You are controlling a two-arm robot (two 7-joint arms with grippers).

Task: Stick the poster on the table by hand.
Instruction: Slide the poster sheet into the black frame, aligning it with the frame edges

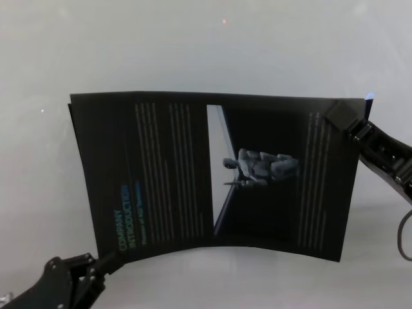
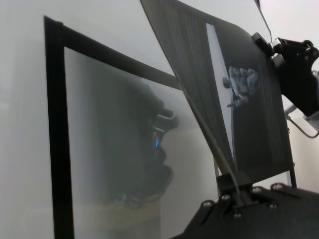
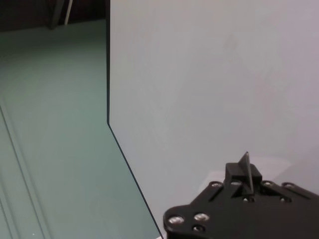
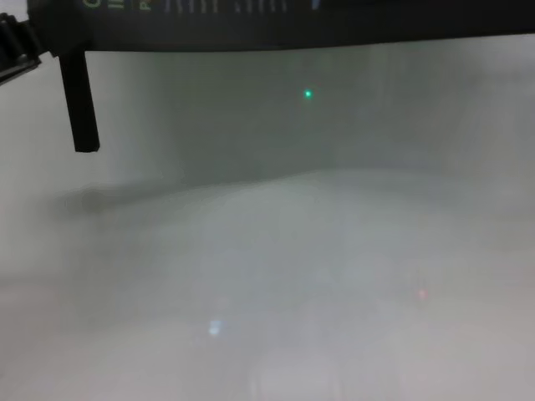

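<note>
Pale green floor [image 3: 50,124] beside a black-edged white panel [image 3: 209,74], dark strip above the floor, soft even light

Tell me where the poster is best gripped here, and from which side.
Pinch the poster at opposite corners, coming in edge-on from outside: it is a thin, bowing sheet lifted off the table. The left gripper takes the near left corner and the right gripper the far right one, probably keeping it taut.

The poster [image 1: 212,177] carries the heading "COMPANY INTRODUCTION" in green, running sideways along its left near edge in the head view. The smaller line beneath it and the columns of small text cannot be read.
</note>
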